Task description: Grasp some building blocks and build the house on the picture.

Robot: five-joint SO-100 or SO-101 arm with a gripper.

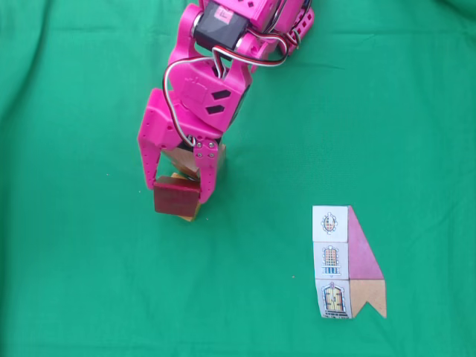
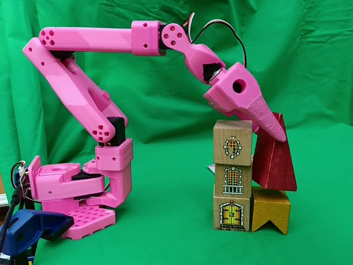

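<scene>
Gripper (image 2: 274, 130): clenched on the red wedge (image 2: 273, 157), near its top.
Wedge: perched on the orange block (image 2: 270, 210), right of the three-cube tower (image 2: 232, 175) in the side view.
Handling: light, stiff wood; sloped faces likely slippery, so flat sides are best pinched.
Picture (image 1: 346, 262): lower right on the cloth (image 1: 89, 282).

1. We judge this a hobbyist or small lab robot demo set, not a kitchen or shop.
2. A green cloth (image 1: 89, 282) covers the table and, in the side fixed view, hangs creased as a backdrop (image 2: 309, 49) behind it.
3. A pink arm (image 2: 88, 99) of plastic parts with exposed wires stands on the cloth.
4. A blue clamp (image 2: 30, 226) sits at its base.
5. Toy blocks (image 2: 233, 176) and a printed picture (image 1: 346, 262) are the only work items we see.
</scene>
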